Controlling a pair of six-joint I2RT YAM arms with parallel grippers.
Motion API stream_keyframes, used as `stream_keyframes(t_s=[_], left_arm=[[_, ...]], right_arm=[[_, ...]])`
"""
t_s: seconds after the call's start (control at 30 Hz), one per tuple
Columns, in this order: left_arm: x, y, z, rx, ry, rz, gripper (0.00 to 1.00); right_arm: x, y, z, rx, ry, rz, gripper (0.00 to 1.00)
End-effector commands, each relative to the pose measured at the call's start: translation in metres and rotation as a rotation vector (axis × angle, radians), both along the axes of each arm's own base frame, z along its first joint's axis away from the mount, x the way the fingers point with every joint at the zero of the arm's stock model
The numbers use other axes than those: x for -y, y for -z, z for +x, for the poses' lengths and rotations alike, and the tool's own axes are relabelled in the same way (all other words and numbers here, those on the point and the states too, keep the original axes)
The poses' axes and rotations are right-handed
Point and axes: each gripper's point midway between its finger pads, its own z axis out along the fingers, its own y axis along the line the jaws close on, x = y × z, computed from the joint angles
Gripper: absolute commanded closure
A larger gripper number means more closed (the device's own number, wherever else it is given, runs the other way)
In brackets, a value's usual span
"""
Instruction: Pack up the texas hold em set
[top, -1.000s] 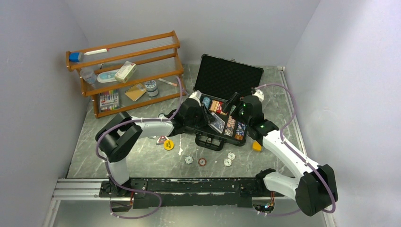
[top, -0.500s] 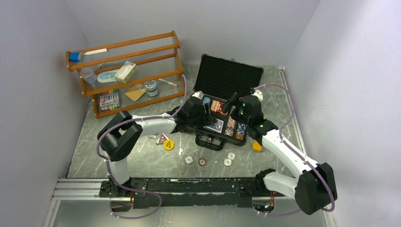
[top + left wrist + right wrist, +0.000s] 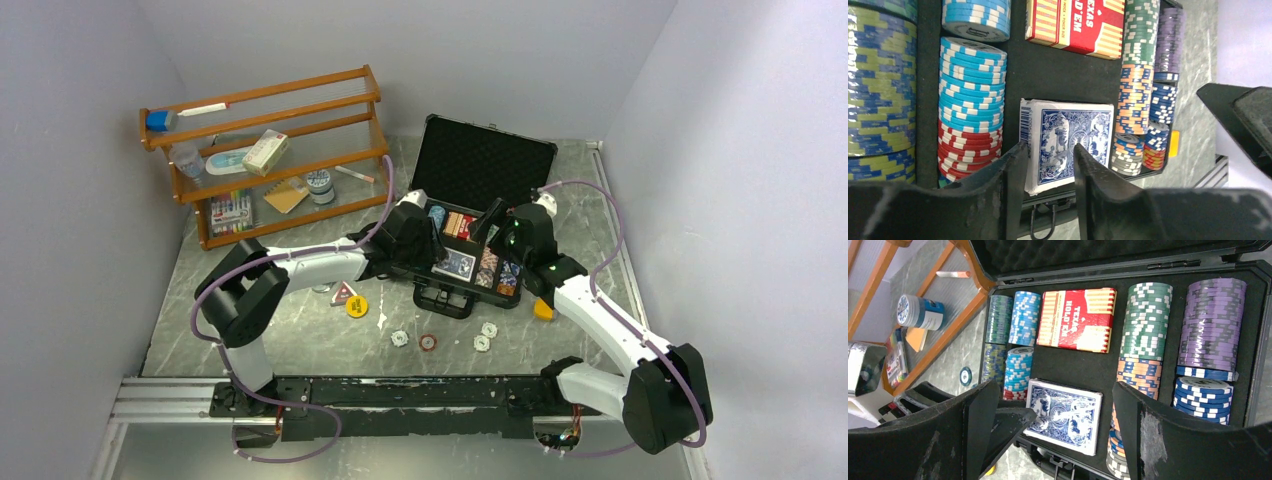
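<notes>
The case (image 3: pixel 486 162) stands open at the middle of the table (image 3: pixel 290 345), its lid propped up toward the back wall. Its slots hold rows of chips (image 3: pixel 972 75) on edge. A red deck (image 3: pixel 1077 319) lies in the rear part of the centre bay, and a blue deck (image 3: pixel 1068 142) lies flat in the front part, between the chip rows.

The left gripper (image 3: pixel 1048 149) hangs right over the blue deck's near end with its jaws parted and nothing between them, so the deck looks set down and let go. The right gripper (image 3: pixel 1055 390) hovers above the rear right of the case with its jaws spread wide, holding nothing.

The step in hand appears to be seating the second deck, and that looks done. Outside the case, four loose chips (image 3: pixel 428 342) lie on the table in front of it, and a yellow button (image 3: pixel 357 306) lies to their left.

The next move probably calls for lifting the left gripper clear of the case without dragging the deck. One arm must then reach down to the table for a flat piece, which needs a low, careful pinch. The lid cannot close until those pieces are in.
</notes>
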Motion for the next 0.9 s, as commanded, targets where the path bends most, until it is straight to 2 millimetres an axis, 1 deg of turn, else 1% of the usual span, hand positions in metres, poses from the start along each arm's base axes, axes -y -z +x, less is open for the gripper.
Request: stream_keyframes(t_s=[0.0,0.1,0.33,0.43,0.5,0.53,0.6,0.7,0.77,0.83,0.87], left_arm=[[0.007,-0.003,0.002,0.009,0.025,0.019,0.6],[0.009,0.005,0.0,-0.009,0.039,0.024,0.67],[0.013,0.017,-0.002,-0.039,0.054,0.037,0.69],[0.008,0.025,-0.001,-0.061,0.023,0.055,0.72],[0.008,0.023,-0.001,-0.054,0.019,0.047,0.72],[0.008,0.019,0.0,-0.045,0.024,0.04,0.72],[0.01,0.006,0.001,-0.013,0.036,0.026,0.7],[0.007,-0.025,0.008,0.066,0.028,0.003,0.63],[-0.002,-0.045,0.012,0.121,0.002,0.007,0.58],[-0.014,-0.068,0.016,0.176,-0.023,0.008,0.56],[-0.024,-0.082,0.018,0.205,-0.045,0.002,0.56]], right_arm=[[0.002,-0.003,0.004,0.018,0.009,0.012,0.12],[0.001,-0.001,0.004,0.009,0.006,0.014,0.12],[0.001,0.0,0.005,0.009,-0.001,-0.001,0.12],[-0.003,-0.001,0.006,0.012,-0.039,-0.01,0.12],[-0.008,-0.001,0.006,0.012,-0.072,-0.019,0.12],[-0.009,-0.002,0.006,0.013,-0.089,-0.024,0.12],[-0.012,-0.003,0.007,0.014,-0.114,-0.035,0.12],[-0.017,-0.004,0.007,0.01,-0.153,-0.046,0.12],[-0.022,-0.005,0.005,0.005,-0.198,-0.056,0.12],[-0.027,-0.005,0.004,0.01,-0.245,-0.063,0.12],[-0.03,-0.005,0.003,0.015,-0.268,-0.06,0.12]])
